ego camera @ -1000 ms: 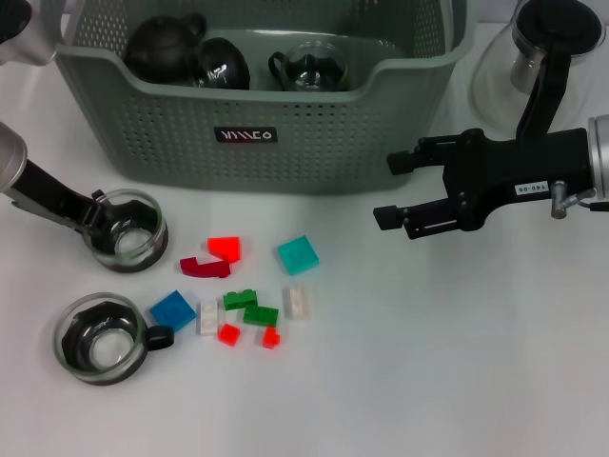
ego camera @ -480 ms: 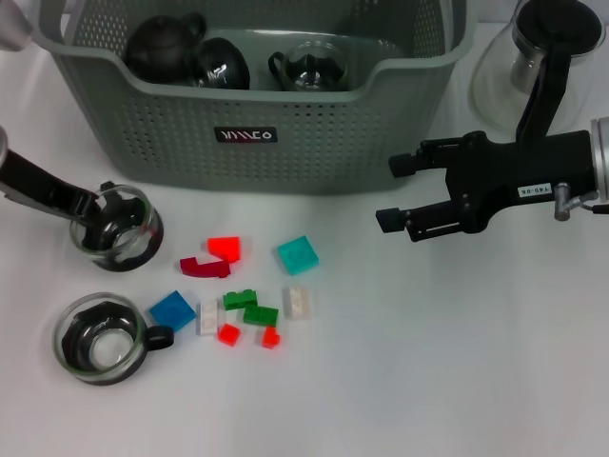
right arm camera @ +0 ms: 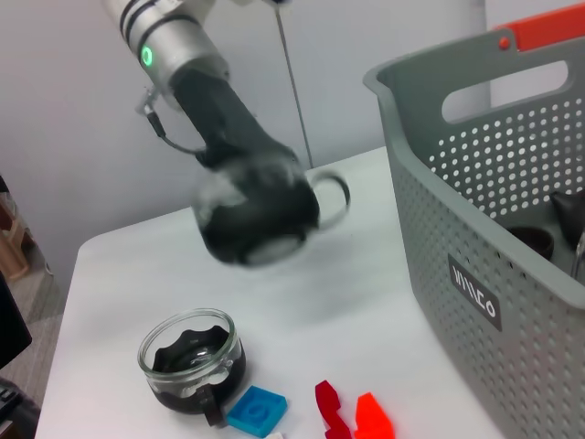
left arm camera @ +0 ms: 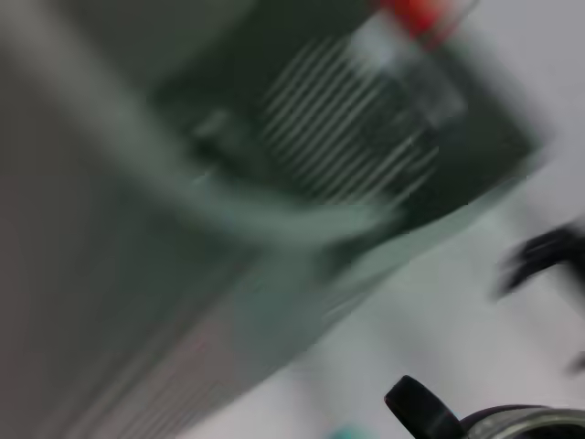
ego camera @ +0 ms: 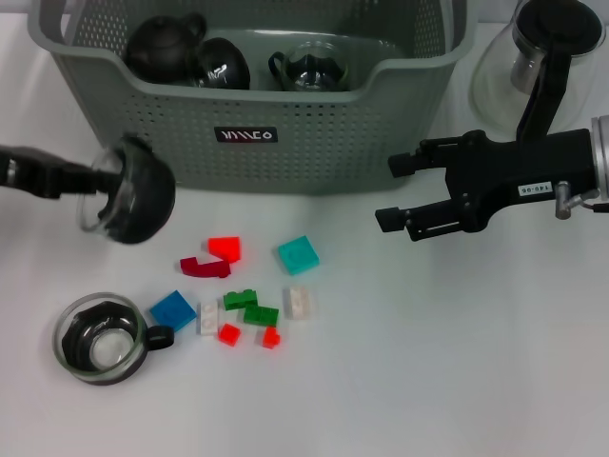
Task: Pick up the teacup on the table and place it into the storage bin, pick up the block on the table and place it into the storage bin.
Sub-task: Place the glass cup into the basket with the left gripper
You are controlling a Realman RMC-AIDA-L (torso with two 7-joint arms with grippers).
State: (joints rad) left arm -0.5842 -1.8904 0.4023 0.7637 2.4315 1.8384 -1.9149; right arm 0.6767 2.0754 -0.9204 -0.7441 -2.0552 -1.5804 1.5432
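Observation:
My left gripper [ego camera: 99,181] is shut on a glass teacup [ego camera: 128,197] and holds it tilted on its side above the table, just in front of the storage bin's left front corner. The right wrist view shows this lifted teacup [right arm camera: 260,216] too. A second teacup [ego camera: 98,338] stands on the table at the front left. Loose blocks lie in the middle, among them a blue block [ego camera: 173,309], a red one [ego camera: 225,248] and a teal one [ego camera: 298,254]. The grey-green storage bin [ego camera: 314,133] stands behind them. My right gripper [ego camera: 388,190] hangs open and empty to the right of the blocks.
Inside the bin are a dark teapot [ego camera: 162,43] and two cups [ego camera: 224,63]. A glass teapot [ego camera: 533,57] stands at the back right. Small green, white and red bricks [ego camera: 249,309] cluster beside the blue block.
The left gripper has lifted its teacup off the table and tipped it onto its side, moving up toward the bin. The right arm has barely moved.

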